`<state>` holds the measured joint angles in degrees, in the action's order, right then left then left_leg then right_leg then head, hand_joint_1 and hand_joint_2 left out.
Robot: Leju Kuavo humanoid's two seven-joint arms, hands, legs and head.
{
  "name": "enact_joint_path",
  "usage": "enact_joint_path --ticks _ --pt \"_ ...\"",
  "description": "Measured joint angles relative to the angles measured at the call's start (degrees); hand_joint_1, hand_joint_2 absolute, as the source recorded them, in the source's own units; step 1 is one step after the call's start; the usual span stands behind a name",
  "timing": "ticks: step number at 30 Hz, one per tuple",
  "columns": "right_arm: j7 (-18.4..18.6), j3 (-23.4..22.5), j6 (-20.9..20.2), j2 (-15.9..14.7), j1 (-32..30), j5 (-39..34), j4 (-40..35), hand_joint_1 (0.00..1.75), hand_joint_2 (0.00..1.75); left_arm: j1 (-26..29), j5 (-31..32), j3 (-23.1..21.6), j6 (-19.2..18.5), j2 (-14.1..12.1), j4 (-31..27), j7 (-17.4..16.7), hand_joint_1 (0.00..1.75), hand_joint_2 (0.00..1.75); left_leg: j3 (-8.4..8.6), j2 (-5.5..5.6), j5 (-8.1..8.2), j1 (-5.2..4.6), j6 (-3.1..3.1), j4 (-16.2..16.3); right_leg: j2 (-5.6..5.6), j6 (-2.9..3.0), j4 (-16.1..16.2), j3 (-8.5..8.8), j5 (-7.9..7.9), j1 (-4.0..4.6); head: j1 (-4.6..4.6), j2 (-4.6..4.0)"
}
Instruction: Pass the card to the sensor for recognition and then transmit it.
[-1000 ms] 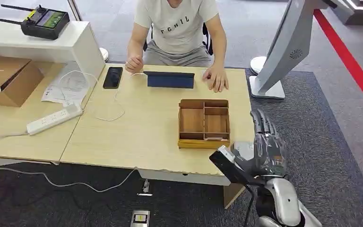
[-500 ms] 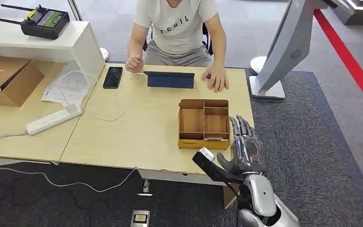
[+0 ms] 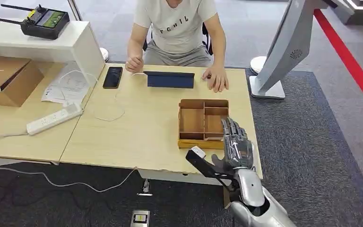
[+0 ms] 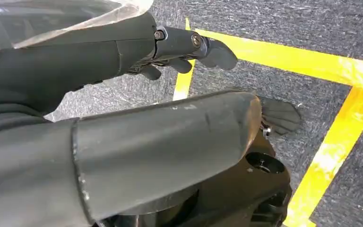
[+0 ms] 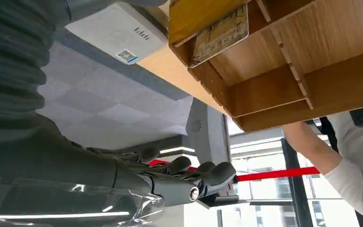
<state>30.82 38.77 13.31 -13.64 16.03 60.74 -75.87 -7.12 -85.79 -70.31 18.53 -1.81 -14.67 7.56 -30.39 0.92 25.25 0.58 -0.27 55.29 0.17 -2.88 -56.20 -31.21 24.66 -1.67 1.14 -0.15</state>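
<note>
Card (image 5: pixel 220 34) lies in narrow front slot of wooden tray (image 3: pixel 191 120), on table (image 3: pixel 137 127). Person's hand (image 3: pixel 216 78) rests flat on far side of table, past tray. White sensor box (image 5: pixel 118 33) sits on table just beside tray. Right hand (image 3: pixel 236 146) hovers over tray's right front corner, fingers spread, holding nothing. Left hand (image 4: pixel 179 47) hangs over floor with yellow tape (image 4: pixel 283 59), fingers loose, nothing in them.
</note>
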Motion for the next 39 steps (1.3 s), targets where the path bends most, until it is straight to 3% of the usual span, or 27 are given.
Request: enact_joint_path --ticks 39 --pt "0.70 4.70 -3.15 -0.22 4.65 0.46 6.10 0.00 1.75 0.01 0.98 0.00 -2.10 -1.18 0.00 -0.20 0.00 0.00 -0.01 0.00 0.00 0.00 0.00 0.00 0.00 0.00 0.00 -0.01 0.00 0.00 0.00 0.00"
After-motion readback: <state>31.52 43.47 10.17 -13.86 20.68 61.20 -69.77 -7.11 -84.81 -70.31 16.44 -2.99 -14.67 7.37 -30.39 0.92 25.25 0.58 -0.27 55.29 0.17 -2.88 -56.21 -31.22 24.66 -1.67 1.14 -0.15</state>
